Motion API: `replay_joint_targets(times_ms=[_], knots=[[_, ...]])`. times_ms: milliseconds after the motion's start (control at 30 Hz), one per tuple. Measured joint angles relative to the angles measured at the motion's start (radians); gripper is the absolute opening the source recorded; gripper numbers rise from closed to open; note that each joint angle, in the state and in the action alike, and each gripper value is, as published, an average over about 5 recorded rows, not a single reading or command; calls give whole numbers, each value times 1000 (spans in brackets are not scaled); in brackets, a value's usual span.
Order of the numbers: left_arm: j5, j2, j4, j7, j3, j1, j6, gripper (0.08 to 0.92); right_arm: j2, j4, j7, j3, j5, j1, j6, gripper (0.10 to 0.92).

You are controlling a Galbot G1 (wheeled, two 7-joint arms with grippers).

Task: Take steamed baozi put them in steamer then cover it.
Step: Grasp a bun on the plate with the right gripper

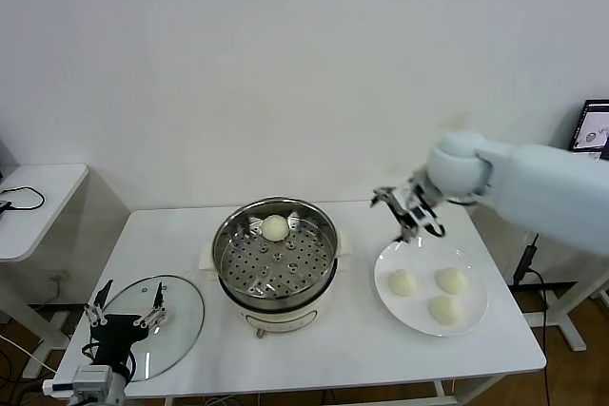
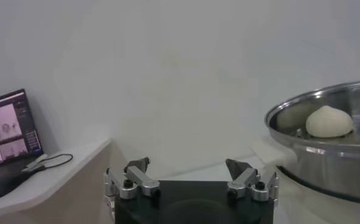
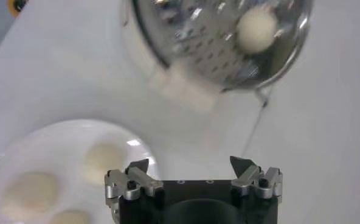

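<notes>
On the white table (image 1: 333,349), the right hand (image 1: 409,216) hangs in the air with its fingers spread wide and nothing between them. Just below it and a little toward the robot sits a white plate (image 1: 476,322) with three steamed baozi (image 1: 403,282) on it. These buns are close to the hand, but it is not touching any of them. Off to the hand's left side stands the steamer (image 1: 275,256), a shiny pot with a tray full of little holes. One bun (image 1: 275,227) already lies in the steamer, near the far edge of the tray. So one of the four buns looks done and three are left to go. Far from this hand, past the steamer, the cover (image 1: 181,316) lies flat on the table. It is a see-through lid, and the pot is not covered yet. The left hand (image 1: 127,313) waits well up over the cover, also spread open and empty. It seems to be resting while the other hand works. Next, the right hand likely needs to drop down onto a bun on the plate and pinch it softly, because the buns look squishy. After all the buns are in, the cover goes on top.
</notes>
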Motion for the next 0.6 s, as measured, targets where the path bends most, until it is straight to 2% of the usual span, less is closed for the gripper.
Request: replay_joint_targets(times_ms=[267, 600], knots=[[3, 15, 12, 1, -10, 4, 13, 823, -31, -30, -2, 117, -61, -192, -39, 823], [8, 18, 12, 4, -15, 8, 20, 823, 13, -140, -3, 244, -126, -382, -49, 823]])
